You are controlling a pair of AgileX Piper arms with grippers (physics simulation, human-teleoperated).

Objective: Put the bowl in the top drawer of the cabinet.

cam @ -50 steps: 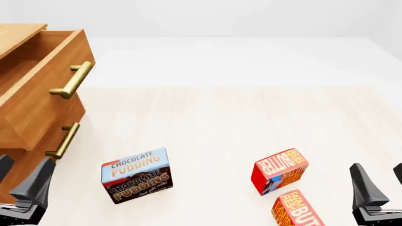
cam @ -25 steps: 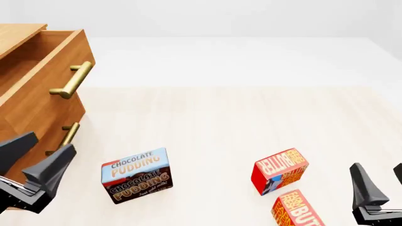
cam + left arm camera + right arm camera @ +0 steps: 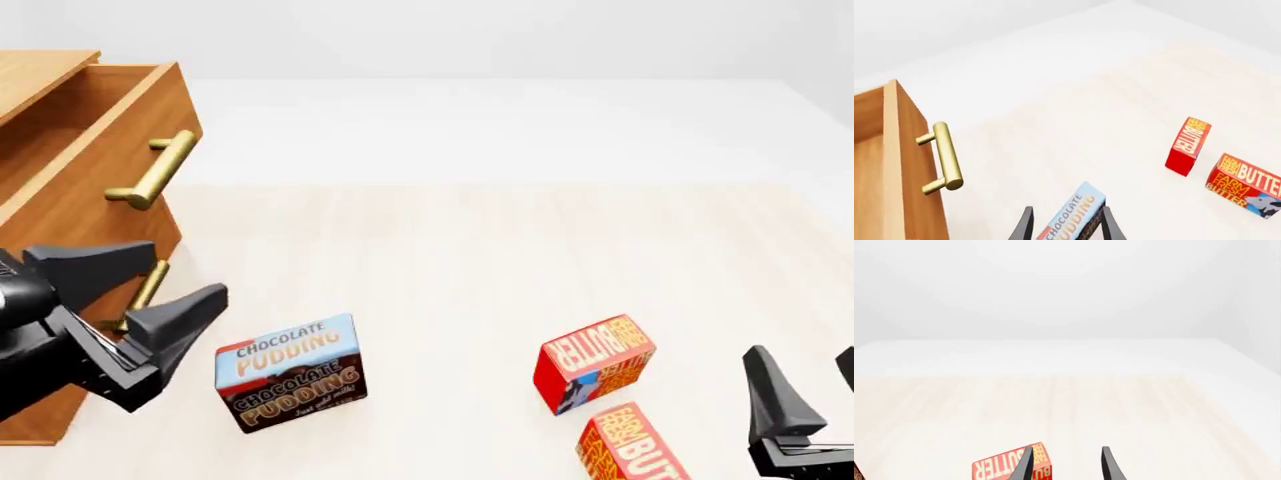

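The bowl is not in any view. The cabinet stands at the far left. Its top drawer is pulled out, with a brass bar handle, and the part of its inside that shows is bare wood. The left wrist view has the top drawer front edge and its handle. My left gripper is open and empty in front of the lower drawer, just left of the chocolate pudding box. In its wrist view, the left gripper frames that box. My right gripper is open and empty at the near right edge.
Two red butter boxes lie near the right side, one tilted and the other at the front edge. The lower drawer's handle sits behind my left fingers. The right wrist view catches a butter box beside the right gripper.
My left gripper has risen from the bottom left corner and swung rightward, now in front of the lower drawer near the pudding box. The right gripper and the boxes have not moved.
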